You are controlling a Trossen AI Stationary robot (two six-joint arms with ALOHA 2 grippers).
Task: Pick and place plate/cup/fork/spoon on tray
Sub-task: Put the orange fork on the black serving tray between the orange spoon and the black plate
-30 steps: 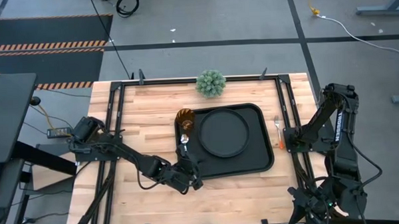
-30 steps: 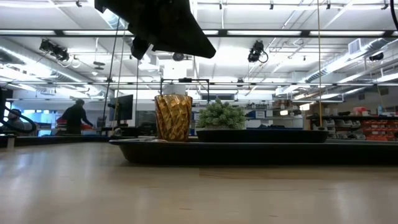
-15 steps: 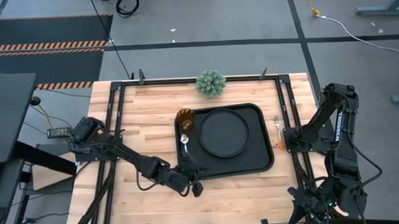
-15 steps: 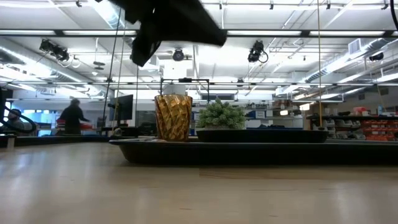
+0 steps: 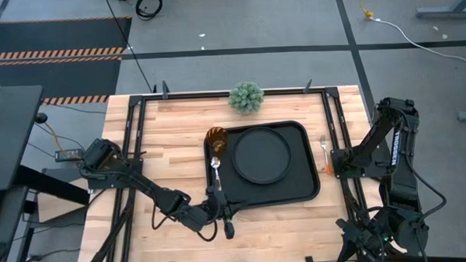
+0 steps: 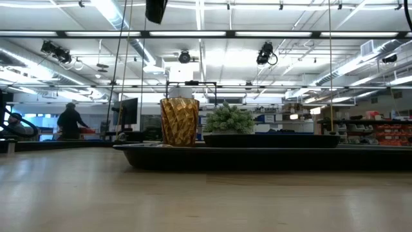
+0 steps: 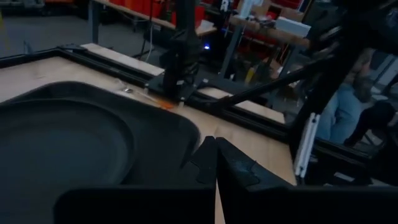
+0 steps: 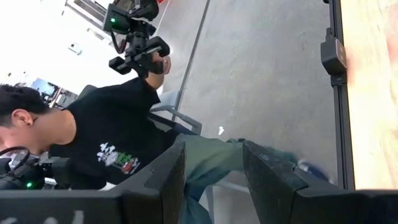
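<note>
The black tray lies mid-table. On it rest the round black plate, the amber cup upright at its far left corner, and the spoon along its left side. The fork lies flat on the table right of the tray; it also shows in the left wrist view. My left gripper is shut and empty, above the table just near of the tray's near left corner. My right gripper is open and empty, held back at the table's right edge.
A small green plant stands at the table's far edge behind the tray. Black frame rails run along the table's sides. Bare wood lies left of and near of the tray. A person sits beyond the table's right side.
My left gripper has drawn back from the spoon's handle end toward the table's near edge and has risen, leaving the low view almost wholly. The spoon has stayed on the tray.
</note>
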